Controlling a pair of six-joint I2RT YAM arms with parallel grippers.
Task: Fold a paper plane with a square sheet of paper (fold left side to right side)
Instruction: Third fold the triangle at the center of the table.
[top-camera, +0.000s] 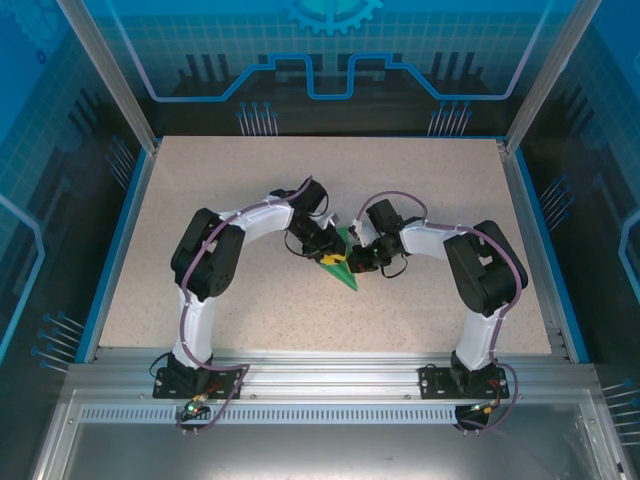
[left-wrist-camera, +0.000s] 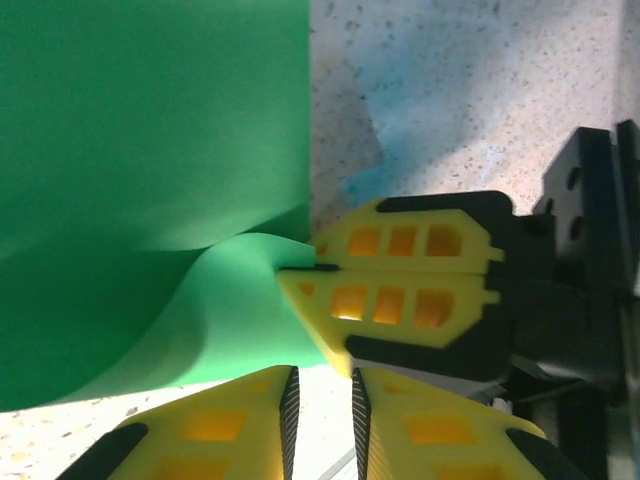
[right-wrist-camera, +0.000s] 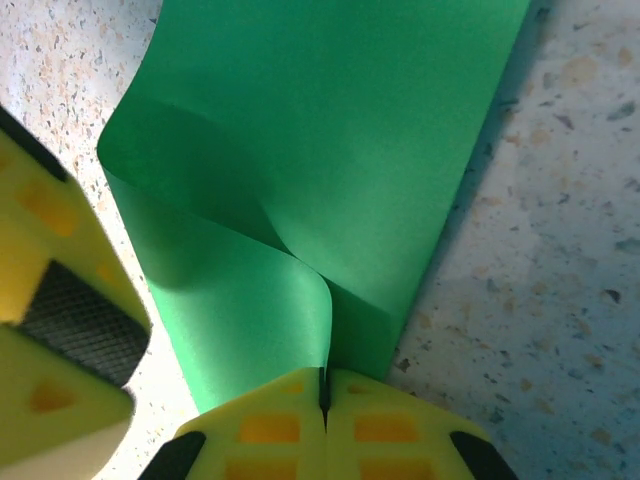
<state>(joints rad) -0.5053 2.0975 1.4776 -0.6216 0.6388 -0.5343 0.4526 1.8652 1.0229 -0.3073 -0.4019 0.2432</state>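
Green paper between closed right fingers

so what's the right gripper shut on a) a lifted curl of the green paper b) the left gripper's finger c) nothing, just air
a, the right gripper has its fingers closed on a raised curl of the green paper

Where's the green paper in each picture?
Top external: paper in the middle of the table.
Left wrist: fills the upper left, curling up near the middle.
Right wrist: runs from the top middle down to the bottom edge.
Shared landmark: the yellow right tool shut on the paper's edge, at the bottom of the right wrist view and the centre of the left wrist view.
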